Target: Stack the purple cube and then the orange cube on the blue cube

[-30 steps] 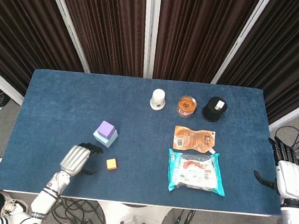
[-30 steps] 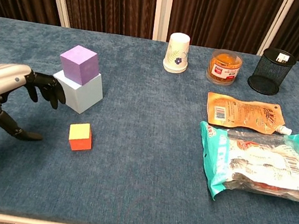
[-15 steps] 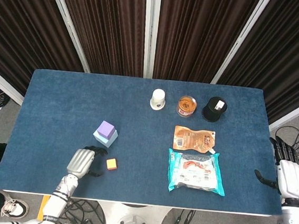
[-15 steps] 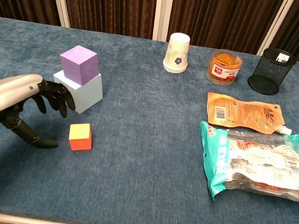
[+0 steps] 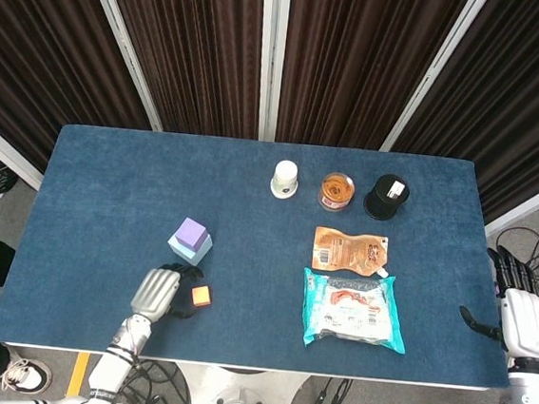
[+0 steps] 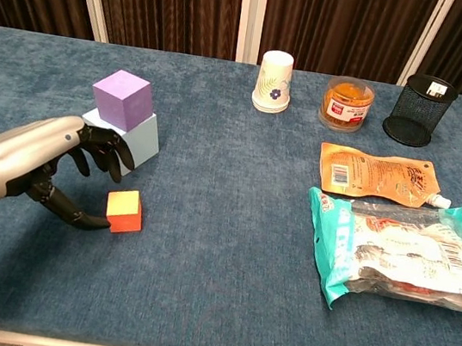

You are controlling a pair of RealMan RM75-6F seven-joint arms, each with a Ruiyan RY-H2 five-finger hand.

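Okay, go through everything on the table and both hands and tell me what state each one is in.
purple cube: stacked on blue cube
orange cube: on table, thumb tip at its side
left hand: fingers spread, not gripping
right hand: off table edge
paper cup: upside down
snack jar: lidded
mesh holder: upright
pouches: lying flat

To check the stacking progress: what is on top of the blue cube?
The purple cube sits on the blue cube, turned a little. Nothing is on the purple one. The orange cube lies on the table beside the left hand.
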